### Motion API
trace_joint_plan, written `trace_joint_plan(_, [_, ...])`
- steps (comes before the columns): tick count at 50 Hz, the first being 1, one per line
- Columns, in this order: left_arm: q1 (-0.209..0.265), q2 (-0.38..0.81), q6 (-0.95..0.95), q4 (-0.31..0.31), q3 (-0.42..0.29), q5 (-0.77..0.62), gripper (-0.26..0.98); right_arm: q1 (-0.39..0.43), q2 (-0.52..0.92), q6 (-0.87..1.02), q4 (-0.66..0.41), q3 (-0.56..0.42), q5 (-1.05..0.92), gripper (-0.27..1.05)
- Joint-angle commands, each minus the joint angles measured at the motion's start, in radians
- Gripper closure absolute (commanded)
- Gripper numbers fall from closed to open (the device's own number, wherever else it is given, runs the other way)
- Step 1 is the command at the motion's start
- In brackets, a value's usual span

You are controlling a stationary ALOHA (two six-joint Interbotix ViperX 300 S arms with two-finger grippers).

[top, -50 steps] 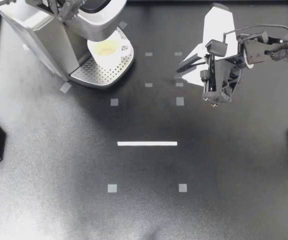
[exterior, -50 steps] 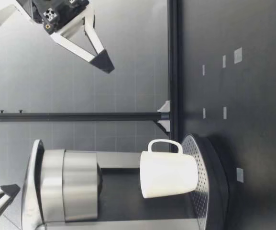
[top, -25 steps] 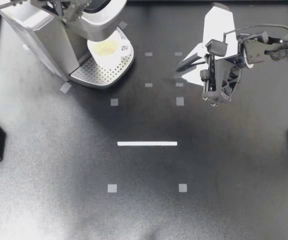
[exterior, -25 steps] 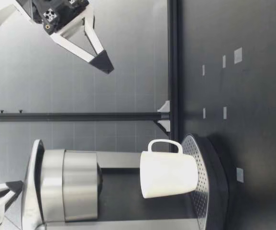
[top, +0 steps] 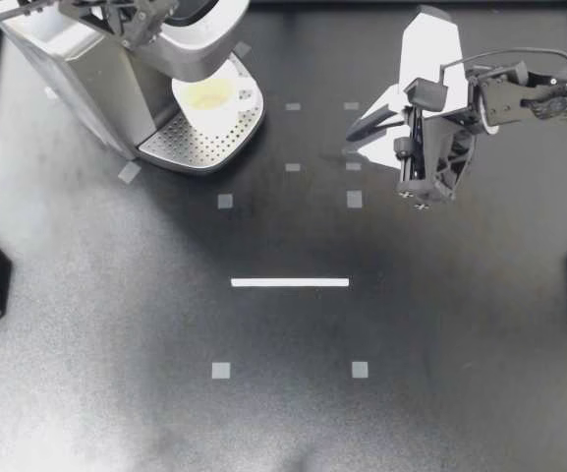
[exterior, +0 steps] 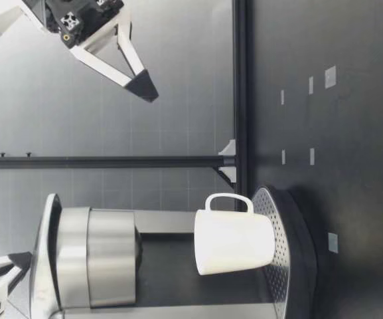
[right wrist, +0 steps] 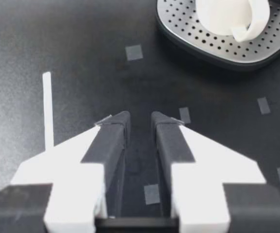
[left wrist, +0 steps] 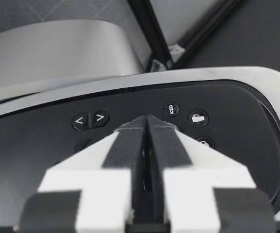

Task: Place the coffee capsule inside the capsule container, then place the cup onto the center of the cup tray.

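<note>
The white cup (top: 209, 96) stands upright on the perforated cup tray (top: 190, 147), under the spout of the silver coffee machine (top: 77, 69). My left gripper (top: 134, 16) is over the machine's top. In the left wrist view it (left wrist: 147, 121) is shut and empty, its tips just above the dark lid (left wrist: 227, 102) with round buttons. My right gripper (top: 360, 141) hangs high over the table's right half, open a narrow gap with nothing in it (right wrist: 139, 119). The low view shows the cup (exterior: 234, 242) on the tray (exterior: 291, 252). No coffee capsule is visible.
Small grey tape squares (top: 225, 201) and a white tape strip (top: 290, 282) mark the black table. A black frame rail (exterior: 239, 93) runs along the table's far edge. My right gripper (exterior: 145, 86) hangs well above the table in the low view.
My left gripper has shifted slightly over the machine's top. The right arm, the cup and the tray have not moved.
</note>
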Motion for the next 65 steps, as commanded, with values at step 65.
trace_joint_plan(65, [-0.041, 0.003, 0.052, 0.003, -0.038, -0.075, 0.63, 0.026, -0.011, 0.0, 0.002, -0.009, -0.049, 0.47])
